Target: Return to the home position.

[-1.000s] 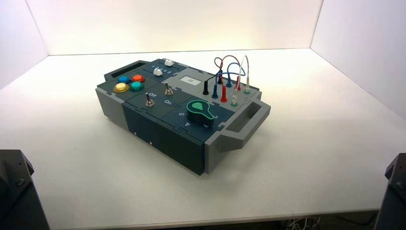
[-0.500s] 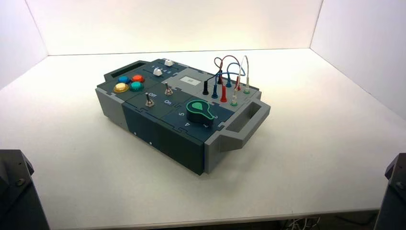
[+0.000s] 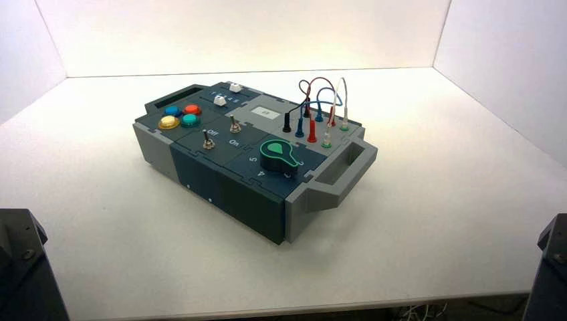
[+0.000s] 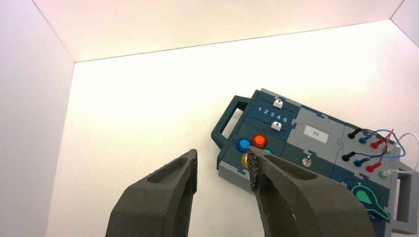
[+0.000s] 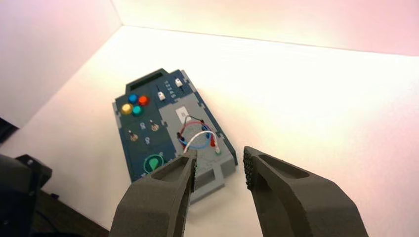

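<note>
We judge no grasp needed; left gripper (image 4: pixel 222 170) and right gripper (image 5: pixel 220 168) both spread, empty, box (image 3: pixel 227 194) at 12 o'clock untouched.

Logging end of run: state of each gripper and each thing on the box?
left gripper: open, empty, off the box
right gripper: open, empty, off the box
box: on the table, turned at an angle
four buttons: untouched
two toggle switches: untouched
green knob: untouched
wires: plugged in
</note>
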`<state>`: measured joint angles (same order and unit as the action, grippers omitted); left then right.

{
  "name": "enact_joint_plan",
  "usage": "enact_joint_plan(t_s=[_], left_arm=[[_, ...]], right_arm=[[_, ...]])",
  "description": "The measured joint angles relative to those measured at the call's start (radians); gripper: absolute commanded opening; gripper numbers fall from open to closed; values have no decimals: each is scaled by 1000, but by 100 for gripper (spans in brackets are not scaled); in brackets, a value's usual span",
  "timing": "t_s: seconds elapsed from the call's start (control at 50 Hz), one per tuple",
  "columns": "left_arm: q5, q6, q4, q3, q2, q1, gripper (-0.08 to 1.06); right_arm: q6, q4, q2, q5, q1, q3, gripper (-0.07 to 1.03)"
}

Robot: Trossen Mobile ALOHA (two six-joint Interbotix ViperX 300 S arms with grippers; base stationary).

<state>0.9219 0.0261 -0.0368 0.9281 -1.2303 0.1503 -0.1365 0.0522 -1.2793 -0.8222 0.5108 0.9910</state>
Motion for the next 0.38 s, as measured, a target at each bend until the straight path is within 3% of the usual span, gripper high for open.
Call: enact_joint_plan(t_s=[0.38], left_arm=[[-29, 2, -2, 14, 0, 0, 55]], right_arm=[[0, -9, -17, 0, -17, 28, 51]])
